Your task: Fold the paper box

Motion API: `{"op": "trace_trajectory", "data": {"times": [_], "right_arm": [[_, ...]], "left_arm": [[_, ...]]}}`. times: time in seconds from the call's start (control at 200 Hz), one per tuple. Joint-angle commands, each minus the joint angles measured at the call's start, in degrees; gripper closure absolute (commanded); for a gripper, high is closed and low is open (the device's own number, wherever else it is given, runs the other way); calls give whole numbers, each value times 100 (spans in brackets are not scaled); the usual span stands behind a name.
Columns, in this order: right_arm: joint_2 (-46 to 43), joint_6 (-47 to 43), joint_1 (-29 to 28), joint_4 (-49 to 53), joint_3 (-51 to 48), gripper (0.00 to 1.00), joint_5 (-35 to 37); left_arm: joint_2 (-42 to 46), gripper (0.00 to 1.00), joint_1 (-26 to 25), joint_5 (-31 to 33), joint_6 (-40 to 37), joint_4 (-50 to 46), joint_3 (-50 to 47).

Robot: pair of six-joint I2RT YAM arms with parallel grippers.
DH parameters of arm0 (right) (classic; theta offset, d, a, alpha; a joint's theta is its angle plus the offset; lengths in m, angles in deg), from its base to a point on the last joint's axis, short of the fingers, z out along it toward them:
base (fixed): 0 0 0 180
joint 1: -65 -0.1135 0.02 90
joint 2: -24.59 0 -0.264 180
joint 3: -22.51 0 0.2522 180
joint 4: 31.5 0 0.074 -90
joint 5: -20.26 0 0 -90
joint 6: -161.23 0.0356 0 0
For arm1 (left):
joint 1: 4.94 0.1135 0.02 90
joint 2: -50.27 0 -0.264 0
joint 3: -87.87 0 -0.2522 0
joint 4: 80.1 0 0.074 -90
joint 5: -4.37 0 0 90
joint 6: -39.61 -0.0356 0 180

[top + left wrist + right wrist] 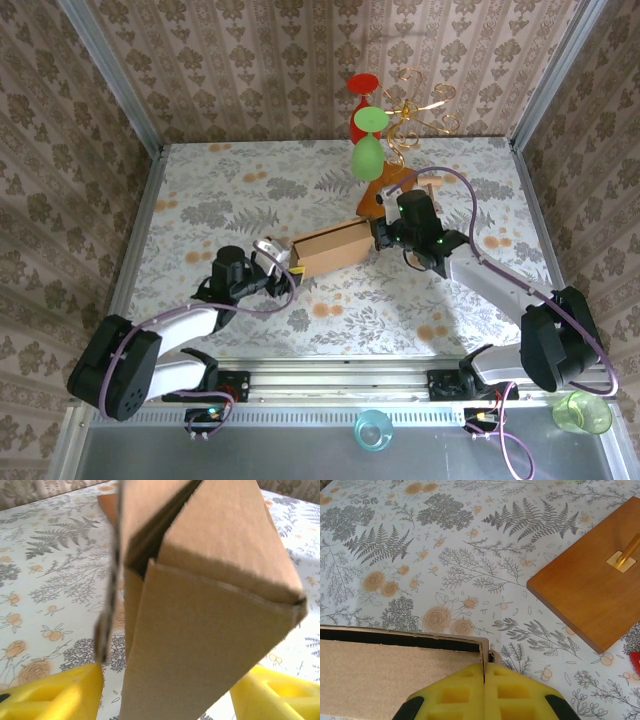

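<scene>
Paper box (332,250) is spanned end to end by both tools. Right gripper (484,672) is closed flat on a thin wall edge at the box corner. Left gripper (170,700) is spread wide, with the box end standing between its fingers (55,695); no clamping seen. Box is judged light, thin, stiff only along creases, easily crushed. Hold is best taken on panel edges near folds, not mid-panel.

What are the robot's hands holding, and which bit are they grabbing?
The right hand pinches the paper box by the thin wall at one end corner. The left hand sits open around the other end, not squeezing it.
</scene>
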Motion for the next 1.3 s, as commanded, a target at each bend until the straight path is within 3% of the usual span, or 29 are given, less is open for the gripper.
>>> {"op": "trace_trajectory", "data": {"times": [0.0,0.255,0.44,0.74,1.29], "right_arm": [[21,203,-157,83,-110,100,316],[154,380,-364,63,-56,100,548],[152,431,-499,50,-48,100,730],[440,471,-575,110,109,100,815],[477,465,-597,189,217,100,786]], "left_arm": [[379,33,-78,424,581,-217,14],[1416,37,-407,1416,1162,-1195,145],[2254,43,-352,2575,2285,-3291,903],[1472,43,-84,1840,2442,-5216,2486],[501,43,-471,2199,1551,-5561,3212]]}}
